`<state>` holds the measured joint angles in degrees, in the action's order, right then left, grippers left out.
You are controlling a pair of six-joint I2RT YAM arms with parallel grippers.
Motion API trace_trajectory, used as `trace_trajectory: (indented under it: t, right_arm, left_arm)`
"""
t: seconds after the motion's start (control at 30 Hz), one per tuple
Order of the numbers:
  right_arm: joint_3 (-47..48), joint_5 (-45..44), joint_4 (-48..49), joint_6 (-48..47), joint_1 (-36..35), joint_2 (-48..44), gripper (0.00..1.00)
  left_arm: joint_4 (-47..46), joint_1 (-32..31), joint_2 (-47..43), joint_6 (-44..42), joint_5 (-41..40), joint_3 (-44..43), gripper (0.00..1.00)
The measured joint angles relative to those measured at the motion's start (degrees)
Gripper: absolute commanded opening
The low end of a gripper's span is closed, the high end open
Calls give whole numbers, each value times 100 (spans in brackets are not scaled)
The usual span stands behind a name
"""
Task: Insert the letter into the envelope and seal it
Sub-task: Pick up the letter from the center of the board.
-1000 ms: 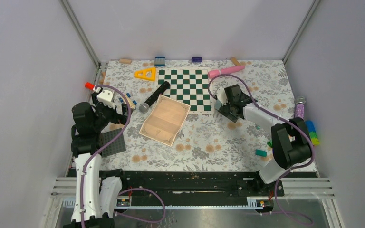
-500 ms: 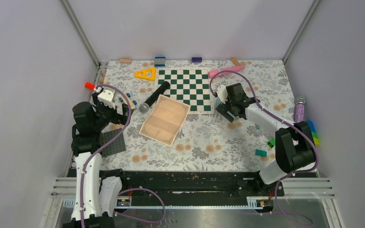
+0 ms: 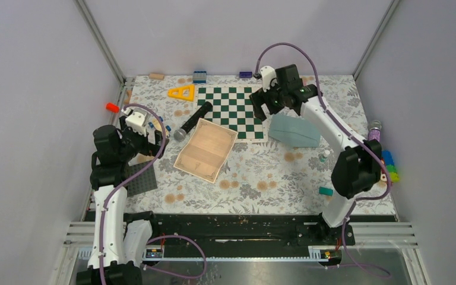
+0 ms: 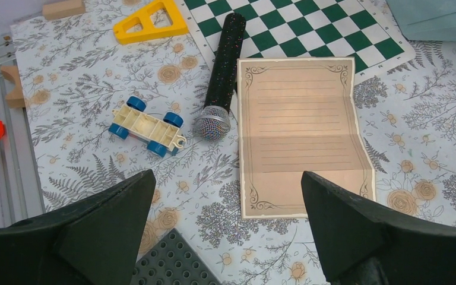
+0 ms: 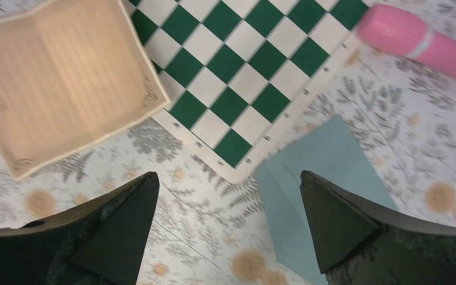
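Observation:
The tan letter (image 3: 205,149) lies flat on the floral table, its far corner overlapping the chessboard (image 3: 230,110). In the left wrist view the letter (image 4: 303,133) shows printed lines and fold creases. The teal envelope (image 3: 294,130) lies flat right of the board, flap line visible. My right gripper (image 3: 261,108) hovers open over the board's right edge, apart from the envelope (image 5: 326,196) and the letter (image 5: 65,77). My left gripper (image 3: 148,144) stands open left of the letter, holding nothing. In the wrist views both the left gripper (image 4: 227,178) and the right gripper (image 5: 228,178) have wide, empty jaws.
A black microphone (image 4: 222,77) lies along the letter's left side, beside a blue-wheeled toy car (image 4: 147,124) and a yellow triangle (image 4: 148,21). A dark grey studded baseplate (image 3: 139,178) sits under the left arm. A pink cylinder (image 5: 421,41) lies behind the board. Small blocks dot the right edge.
The right arm has risen and swung back toward the chessboard's far right, uncovering the envelope on the table. The left arm has hardly moved.

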<state>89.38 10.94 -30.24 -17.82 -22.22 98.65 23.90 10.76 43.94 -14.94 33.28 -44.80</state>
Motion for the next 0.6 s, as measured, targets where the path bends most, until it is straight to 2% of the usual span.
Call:
trace_trajectory:
  t: [0.43,0.6]
  right_arm:
    - [1609,1694,-686,1346,-181,2260,91]
    - [2269,1982,-828,1786,-190,2887,88]
  left_arm:
    - [35,-70,7,-79,227,0,99]
    - [44,-70,120,-118,258,0,99]
